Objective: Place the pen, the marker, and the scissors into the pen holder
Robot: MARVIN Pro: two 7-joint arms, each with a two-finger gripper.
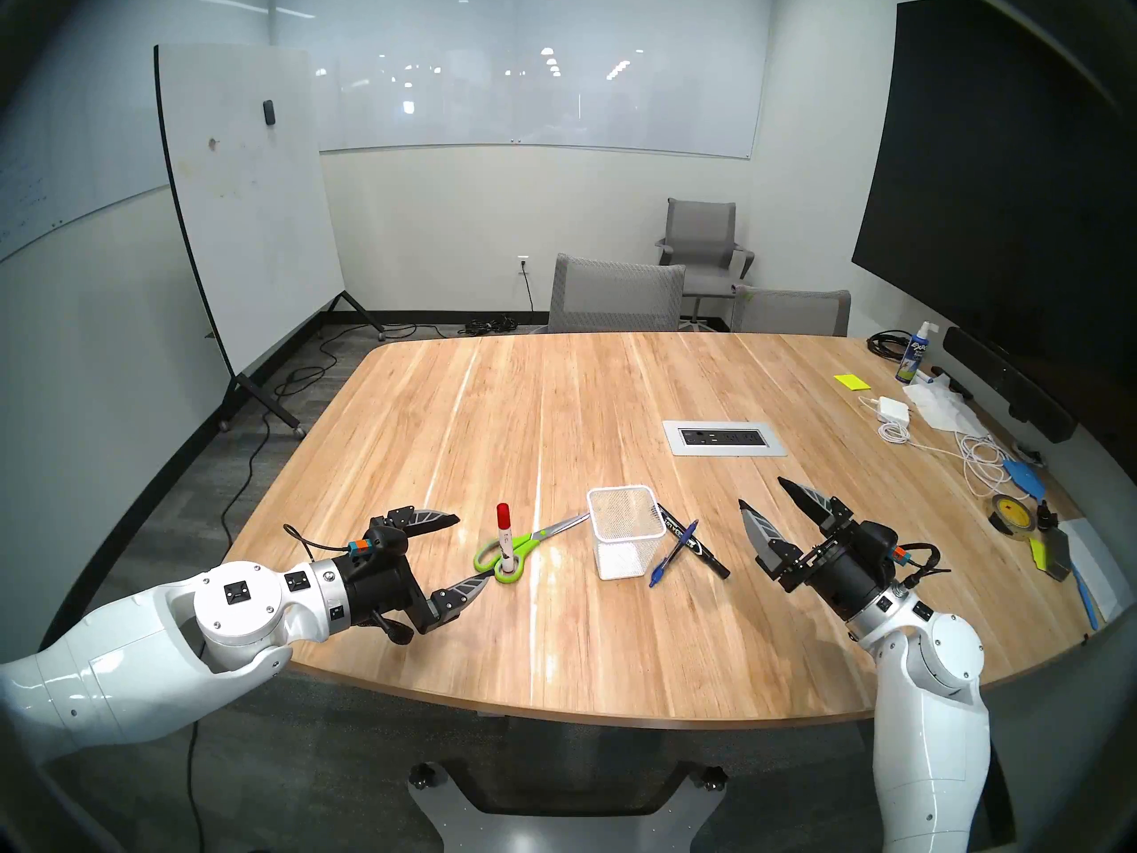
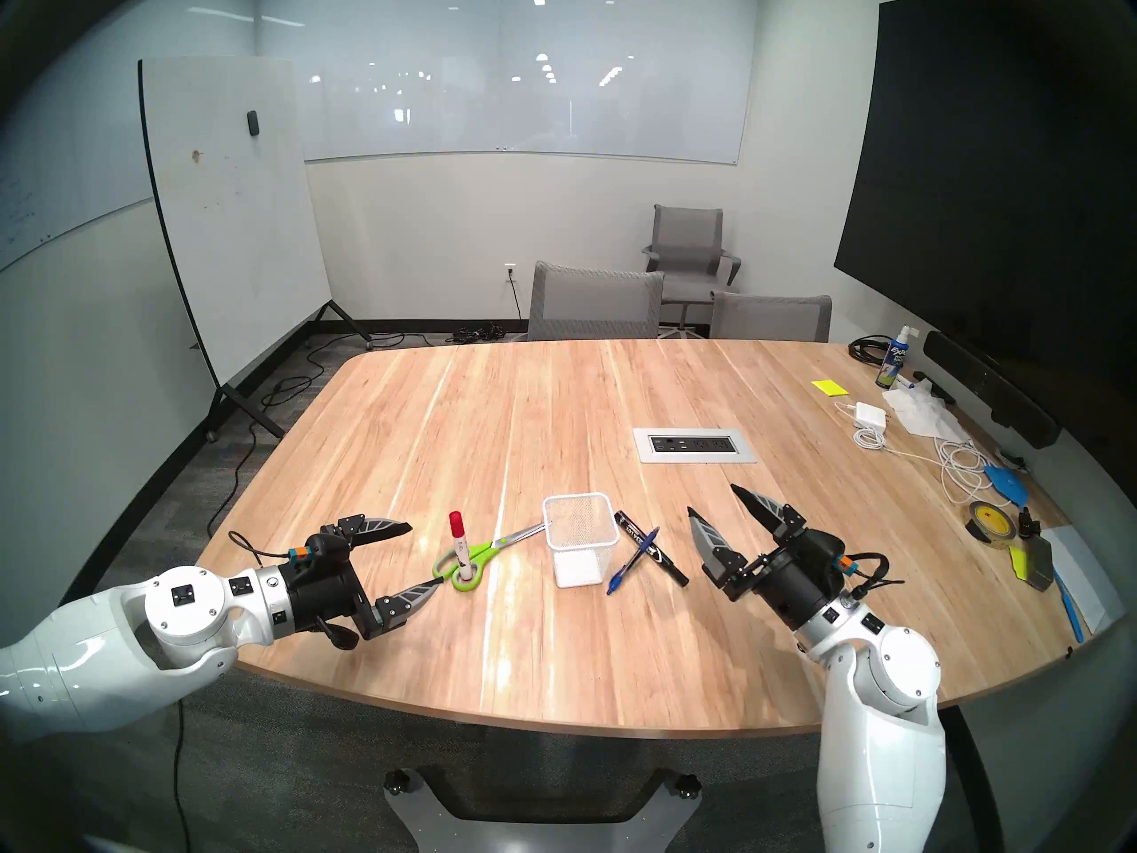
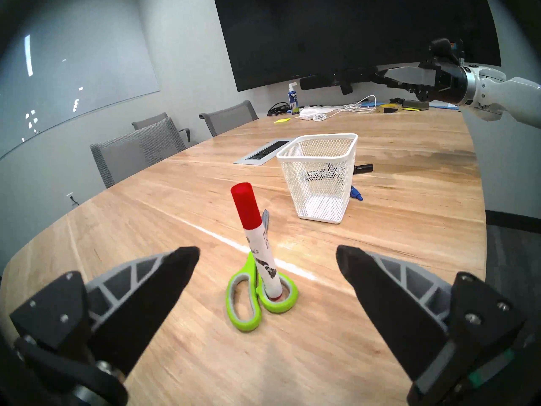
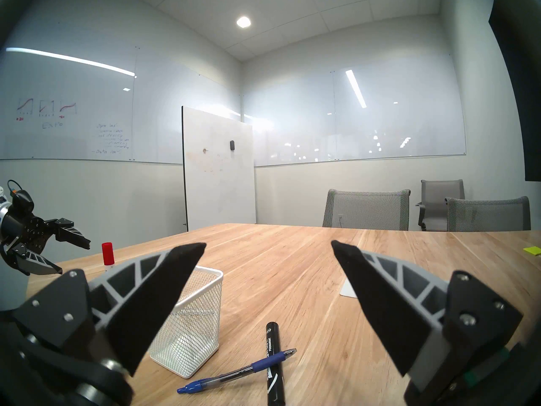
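Step in hand: the first pick; nothing is in the pen holder [image 1: 626, 528] yet, and the left pincer [image 1: 472, 550] is lined up on the red-capped marker [image 1: 506, 536].
Left pincer: released, jaws spread wide and holding nothing; in the left wrist view the red-capped marker stands between the two fingers but ahead of their tips.
Right pincer [image 1: 769, 501]: released and empty, raised above the counter [image 1: 615, 402] to the right of the pen holder, tips tilted upward.
Red-capped marker: upright, its base set inside one loop of the scissors [image 1: 514, 550], near the counter's front edge, left of centre.
Scissors: flat on the counter, green handles toward the front edge, blade tips reaching to the pen holder's left side.
Pen holder: upright and empty, near the front edge about midway along it.
Pen [image 1: 674, 553]: lying just right of the pen holder, crossed over a black marker [image 1: 695, 541].
Next move calls for: probably carrying the left pincer forward until the red-capped marker's barrel sits between the fingers, then closing gently.
Risk: a nudge could topple the marker or drag the scissors with it.
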